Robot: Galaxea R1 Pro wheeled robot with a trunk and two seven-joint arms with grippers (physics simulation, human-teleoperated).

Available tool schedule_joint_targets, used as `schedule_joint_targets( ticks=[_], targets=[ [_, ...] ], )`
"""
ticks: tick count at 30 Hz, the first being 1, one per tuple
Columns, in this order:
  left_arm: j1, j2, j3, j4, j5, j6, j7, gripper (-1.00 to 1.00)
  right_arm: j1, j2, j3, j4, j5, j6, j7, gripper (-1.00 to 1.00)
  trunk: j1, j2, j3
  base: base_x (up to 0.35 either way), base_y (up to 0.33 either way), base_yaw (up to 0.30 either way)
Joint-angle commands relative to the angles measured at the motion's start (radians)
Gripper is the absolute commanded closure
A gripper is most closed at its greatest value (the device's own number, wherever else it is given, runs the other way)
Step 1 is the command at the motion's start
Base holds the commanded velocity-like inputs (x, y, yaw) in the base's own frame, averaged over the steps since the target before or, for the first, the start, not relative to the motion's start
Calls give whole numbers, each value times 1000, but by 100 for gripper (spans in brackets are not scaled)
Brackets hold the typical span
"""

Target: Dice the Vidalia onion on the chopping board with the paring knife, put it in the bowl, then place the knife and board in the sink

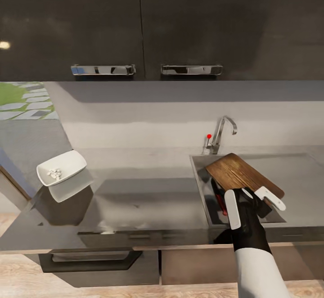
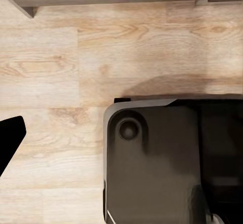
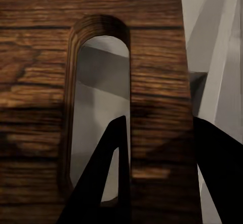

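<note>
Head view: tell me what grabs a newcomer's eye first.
The chopping board, dark brown wood, held tilted over the sink by the right gripper at its near end, with the paring knife showing red in the basin below. Far left on the countertop, the white bowl holds pale diced onion.

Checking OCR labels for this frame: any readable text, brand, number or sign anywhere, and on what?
None: no readable text, label, brand or number in any view.
The chopping board held by the right gripper over the sink: only wood grain.
The bowl, the tap and the upper cabinet doors: plain surfaces, no markings.
The red tip on the lever is a colour cue, not a sign.
</note>
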State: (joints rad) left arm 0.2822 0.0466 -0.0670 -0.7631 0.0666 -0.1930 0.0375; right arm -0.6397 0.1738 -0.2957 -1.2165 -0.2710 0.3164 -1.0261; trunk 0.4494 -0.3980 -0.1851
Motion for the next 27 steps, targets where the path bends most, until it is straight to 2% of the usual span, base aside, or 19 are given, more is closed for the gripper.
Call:
schedule_joint_targets(
  ticks=[1,13,22,24,27],
  targets=[
    [0,1,-5,-1,7,-2,4,-100,-1,1,-2,-1,-3,3,-3,100,1,-2,-2,0,3,0],
    [0,2,-4,-3,7,-2,4,-100,0,1,-5,-3,-12,-11,-3,100,1,-2,-2,168,31,0],
    [0,4,-4,-4,8,-2,4,-100,-1,1,-6,2,-115,-16,-31,100,1,-2,-2,12,206,0],
    [0,4,-4,-9,9,-2,4,-100,-1,1,-7,42,-122,-47,-33,100,1,-2,-2,1,90,0],
    [0,4,-4,-13,9,-2,4,-100,-1,1,-10,108,-128,-141,-40,100,1,-2,-2,0,31,0]
  ],
)
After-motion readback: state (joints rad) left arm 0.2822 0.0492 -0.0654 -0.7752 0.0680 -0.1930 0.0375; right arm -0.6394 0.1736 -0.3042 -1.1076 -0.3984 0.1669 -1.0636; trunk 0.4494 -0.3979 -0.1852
